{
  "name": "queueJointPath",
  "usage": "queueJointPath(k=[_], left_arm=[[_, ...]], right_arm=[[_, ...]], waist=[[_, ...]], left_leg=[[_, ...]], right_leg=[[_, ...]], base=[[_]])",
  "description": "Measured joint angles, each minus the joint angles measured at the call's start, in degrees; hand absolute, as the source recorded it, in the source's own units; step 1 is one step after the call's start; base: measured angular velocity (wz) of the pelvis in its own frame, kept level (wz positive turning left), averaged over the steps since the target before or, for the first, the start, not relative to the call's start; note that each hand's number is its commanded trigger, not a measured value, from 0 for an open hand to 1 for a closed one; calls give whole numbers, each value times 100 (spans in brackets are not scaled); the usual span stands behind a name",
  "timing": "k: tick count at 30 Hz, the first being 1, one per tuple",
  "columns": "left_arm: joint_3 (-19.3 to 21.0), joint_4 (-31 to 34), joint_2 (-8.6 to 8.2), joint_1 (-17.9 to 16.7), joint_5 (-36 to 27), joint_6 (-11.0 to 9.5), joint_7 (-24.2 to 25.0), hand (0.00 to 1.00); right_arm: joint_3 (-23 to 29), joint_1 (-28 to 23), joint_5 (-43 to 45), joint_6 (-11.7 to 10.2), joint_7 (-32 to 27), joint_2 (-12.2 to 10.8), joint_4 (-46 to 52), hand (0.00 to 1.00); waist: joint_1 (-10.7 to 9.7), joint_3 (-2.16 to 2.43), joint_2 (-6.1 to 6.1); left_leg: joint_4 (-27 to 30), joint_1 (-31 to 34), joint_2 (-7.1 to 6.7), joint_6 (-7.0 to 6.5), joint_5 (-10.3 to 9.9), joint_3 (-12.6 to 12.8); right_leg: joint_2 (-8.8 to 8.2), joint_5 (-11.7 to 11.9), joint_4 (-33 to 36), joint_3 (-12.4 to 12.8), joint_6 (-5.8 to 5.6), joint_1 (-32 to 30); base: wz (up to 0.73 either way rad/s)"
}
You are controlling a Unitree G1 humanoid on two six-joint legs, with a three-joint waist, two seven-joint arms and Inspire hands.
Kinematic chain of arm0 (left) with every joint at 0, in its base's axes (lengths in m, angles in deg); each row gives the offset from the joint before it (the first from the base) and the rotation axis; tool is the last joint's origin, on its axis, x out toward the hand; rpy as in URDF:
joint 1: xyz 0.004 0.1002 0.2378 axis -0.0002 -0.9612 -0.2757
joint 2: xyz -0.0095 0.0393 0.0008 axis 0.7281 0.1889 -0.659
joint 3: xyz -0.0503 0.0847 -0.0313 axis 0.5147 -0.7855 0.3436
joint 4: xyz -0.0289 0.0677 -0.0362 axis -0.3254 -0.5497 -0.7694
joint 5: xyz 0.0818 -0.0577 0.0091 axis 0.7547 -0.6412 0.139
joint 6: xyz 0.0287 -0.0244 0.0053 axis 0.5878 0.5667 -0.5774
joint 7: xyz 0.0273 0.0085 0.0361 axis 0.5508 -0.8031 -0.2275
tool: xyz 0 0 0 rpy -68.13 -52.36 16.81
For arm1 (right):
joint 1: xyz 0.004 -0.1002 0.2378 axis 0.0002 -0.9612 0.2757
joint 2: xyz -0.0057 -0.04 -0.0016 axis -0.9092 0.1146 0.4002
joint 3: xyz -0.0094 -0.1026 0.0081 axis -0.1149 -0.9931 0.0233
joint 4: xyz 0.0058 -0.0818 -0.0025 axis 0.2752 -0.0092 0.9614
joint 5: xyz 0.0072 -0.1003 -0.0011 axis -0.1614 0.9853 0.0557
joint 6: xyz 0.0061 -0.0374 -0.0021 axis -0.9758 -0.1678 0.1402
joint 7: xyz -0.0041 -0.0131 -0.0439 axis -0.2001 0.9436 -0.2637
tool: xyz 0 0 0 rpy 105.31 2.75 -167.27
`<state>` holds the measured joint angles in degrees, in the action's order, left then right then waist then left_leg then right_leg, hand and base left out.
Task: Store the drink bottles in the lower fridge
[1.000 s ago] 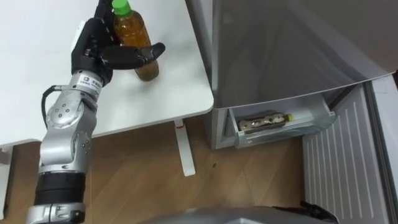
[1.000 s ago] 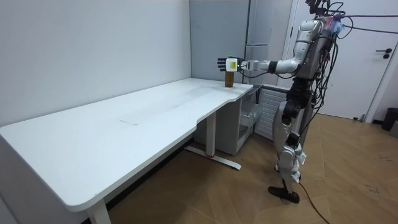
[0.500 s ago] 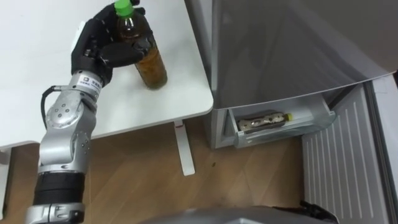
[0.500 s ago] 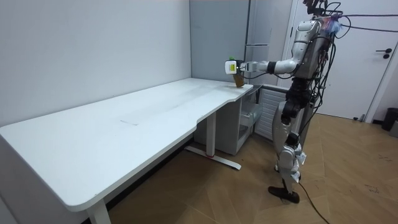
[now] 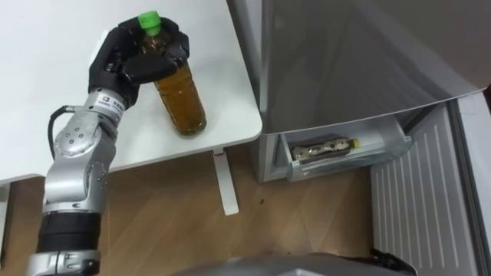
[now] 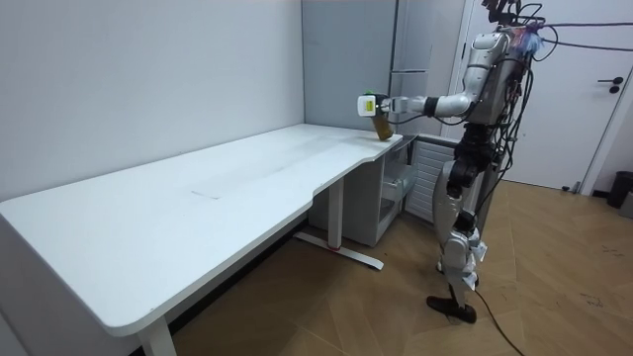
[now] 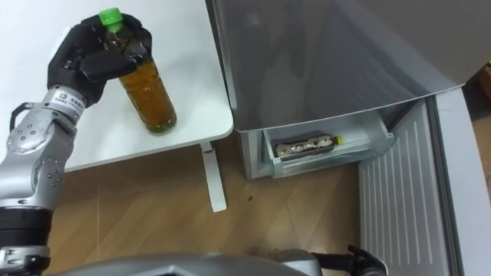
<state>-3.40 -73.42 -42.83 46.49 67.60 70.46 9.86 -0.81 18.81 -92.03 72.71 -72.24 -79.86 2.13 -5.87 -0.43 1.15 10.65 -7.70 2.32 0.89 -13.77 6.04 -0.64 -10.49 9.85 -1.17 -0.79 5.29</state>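
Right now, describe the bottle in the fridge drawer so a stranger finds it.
Start at the grey fridge; its lower drawer stands open near the floor. The drawer bottle lies on its side, unlike the green-capped bottle held by the left hand above the white table.

The tea bottle is of clear, glossy plastic, and the amber drink shows through it. Its green cap looks like matt plastic. The left hand has black matt fingers, of plastic or rubber, I cannot tell which. The table has a smooth, white, matt top. The fridge is grey and smooth, with a soft sheen. Its lower drawer is of pale, half-clear plastic, and the second bottle in it is glossy. The open fridge door is white and ribbed inside. The floor is brown wood parquet, slightly shiny.
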Motion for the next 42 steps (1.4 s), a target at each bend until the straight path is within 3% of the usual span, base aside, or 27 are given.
queueJointPath(k=[16,20,26,34,39,42], left_arm=[[-80,5,-5,-1,10,1,-173,100],[-93,36,-76,-1,9,1,-208,100],[-251,531,-97,-116,188,1,-242,100],[-705,870,-234,-188,184,0,-119,100],[-849,870,-255,-188,184,0,18,100],[-850,895,-264,-188,185,0,26,100]], right_arm=[[-185,52,1,-5,37,31,1,0],[-229,91,70,-4,67,39,0,0],[-509,152,146,-3,67,32,26,0],[-927,463,575,-2,-145,45,14,0],[-1079,765,747,-21,-94,-138,13,0],[-1205,827,739,-83,87,-220,36,0]], waist=[[57,9,12],[106,16,-6],[179,42,-77],[297,10,-25],[323,-13,6],[384,1,49]], left_leg=[[23,0,3,-1,0,-8],[23,34,4,-1,0,-36],[43,109,2,-1,0,-134],[87,119,-2,0,1,-283],[121,128,-8,10,8,-401],[155,185,-24,14,11,-462]], right_leg=[[-1,28,13,-30,-5,45],[-1,27,6,-51,-5,24],[-2,28,-11,-117,-4,4],[-19,33,-9,-274,4,61],[-26,34,-19,-405,5,134],[-38,29,-55,-468,8,143]], base=[[0],[2],[7],[6],[14],[12]])
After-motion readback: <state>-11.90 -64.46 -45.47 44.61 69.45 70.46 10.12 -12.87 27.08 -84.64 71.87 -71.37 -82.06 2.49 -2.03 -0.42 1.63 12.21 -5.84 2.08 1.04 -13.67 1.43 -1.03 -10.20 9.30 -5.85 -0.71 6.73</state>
